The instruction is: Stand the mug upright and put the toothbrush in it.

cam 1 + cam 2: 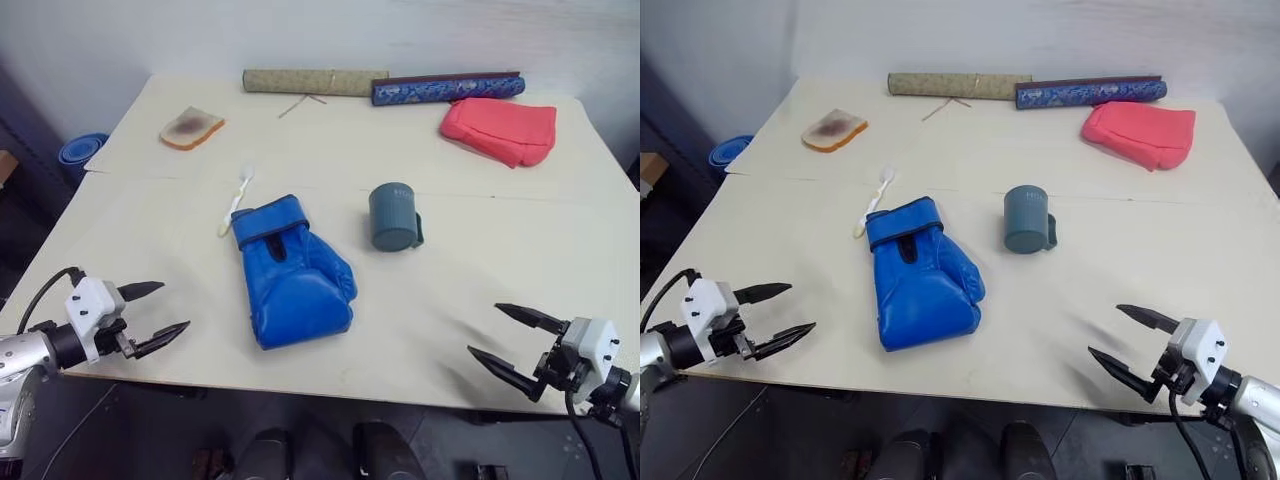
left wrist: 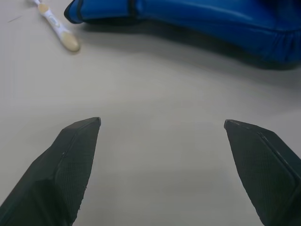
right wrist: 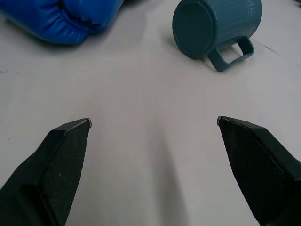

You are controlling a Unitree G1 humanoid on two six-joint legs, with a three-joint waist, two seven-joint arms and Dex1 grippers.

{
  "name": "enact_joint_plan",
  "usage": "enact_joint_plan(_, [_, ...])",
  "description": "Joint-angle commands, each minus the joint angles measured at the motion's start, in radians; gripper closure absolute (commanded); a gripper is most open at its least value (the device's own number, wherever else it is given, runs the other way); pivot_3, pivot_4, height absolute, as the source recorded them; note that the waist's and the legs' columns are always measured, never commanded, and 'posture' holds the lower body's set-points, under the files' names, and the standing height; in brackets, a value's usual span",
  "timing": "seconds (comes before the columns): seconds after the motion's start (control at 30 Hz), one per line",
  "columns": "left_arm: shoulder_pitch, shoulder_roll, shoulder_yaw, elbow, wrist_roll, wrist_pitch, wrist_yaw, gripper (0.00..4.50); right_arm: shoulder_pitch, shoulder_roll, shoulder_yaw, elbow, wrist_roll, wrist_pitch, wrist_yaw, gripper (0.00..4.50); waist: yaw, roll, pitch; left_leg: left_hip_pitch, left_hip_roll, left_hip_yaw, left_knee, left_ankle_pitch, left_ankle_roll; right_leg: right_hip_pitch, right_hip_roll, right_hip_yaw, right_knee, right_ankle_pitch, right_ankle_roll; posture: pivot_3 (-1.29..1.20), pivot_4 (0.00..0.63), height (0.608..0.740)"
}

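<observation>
Left hand (image 1: 160,312) spread, low | right hand (image 1: 515,340) spread, low

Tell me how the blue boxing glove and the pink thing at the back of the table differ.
The blue boxing glove lies near the table's middle, next to the toothbrush; the pink pouch lies at the far right, by the rolled mats. The glove is puffy, rounded and glossy with a dark strap across its cuff; the pouch looks flatter, squarish and matte. The glove also looks bigger. Both are soft things resting flat on the table, untouched by either hand.
</observation>
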Motion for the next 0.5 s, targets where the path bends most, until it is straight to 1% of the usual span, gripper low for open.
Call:
enact_joint_plan(0.03, [0.002, 0.006, 0.032, -0.037, -0.032, 0.019, -0.011, 0.03, -0.003, 0.003, 0.018, -0.016, -0.011, -0.043, 0.039, 0.0, 0.0, 0.0, 0.0, 0.0, 0.0, 0.0, 0.0, 0.0, 0.0, 0.0, 0.0, 0.0, 0.0, 0.0, 0.0, 0.0, 0.15, 0.74])
enact_joint_plan(0.1, [0.004, 0.006, 0.035, -0.06, -0.068, 0.074, -0.014, 0.03, -0.016, 0.034, 0.03, -0.014, 0.013, -0.105, 0.08, 0.0, 0.0, 0.0, 0.0, 0.0, 0.0, 0.0, 0.0, 0.0, 0.0, 0.0, 0.0, 0.0, 0.0, 0.0, 0.0, 0.0, 0.15, 0.74])
enact_joint_plan(0.2, [0.009, 0.026, 0.045, -0.089, -0.128, 0.182, -0.03, 0.03, -0.027, 0.067, 0.041, -0.032, 0.048, -0.14, 0.108, 0.0, 0.0, 0.0, 0.0, 0.0, 0.0, 0.0, 0.001, 0.0, 0.0, 0.0, 0.0, 0.0, 0.001, 0.0, 0.0, 0.0, 0.15, 0.74])
enact_joint_plan(0.3, [0.041, 0.121, 0.117, -0.075, -0.345, 0.573, -0.062, 0.03, -0.068, 0.096, 0.054, -0.106, 0.132, -0.134, 0.127, 0.0, -0.003, 0.0, 0.0, 0.0, 0.0, -0.001, 0.001, 0.0, 0.0, 0.0, 0.0, 0.0, 0.003, 0.0, 0.0, 0.0, 0.15, 0.74])
enact_joint_plan(0.37, [0.045, 0.156, 0.146, -0.056, -0.395, 0.707, -0.041, 0.03, -0.092, 0.11, 0.061, -0.132, 0.164, -0.137, 0.142, 0.0, -0.005, 0.0, 0.001, 0.0, 0.001, -0.001, 0.001, 0.0, 0.0, -0.001, 0.001, 0.0, 0.006, 0.0, 0.0, 0.0, 0.15, 0.74])
enact_joint_plan(0.43, [-0.004, 0.218, 0.157, 0.013, -0.439, 0.945, 0.041, 0.03, -0.116, 0.12, 0.078, -0.137, 0.172, -0.165, 0.177, 0.0, -0.001, 0.0, 0.001, 0.002, 0.001, -0.001, 0.001, 0.0, -0.001, 0.0, 0.0, 0.0, 0.005, 0.0, 0.0, 0.0, 0.15, 0.74])
enact_joint_plan(0.5, [-0.084, 0.234, 0.169, 0.049, -0.501, 1.094, 0.096, 0.03, -0.134, 0.129, 0.093, -0.119, 0.162, -0.211, 0.223, 0.0, 0.003, 0.001, 0.001, 0.002, 0.001, -0.001, 0.001, 0.0, 0.0, 0.0, 0.0, 0.0, 0.006, 0.0, -0.001, 0.0, 0.15, 0.74])
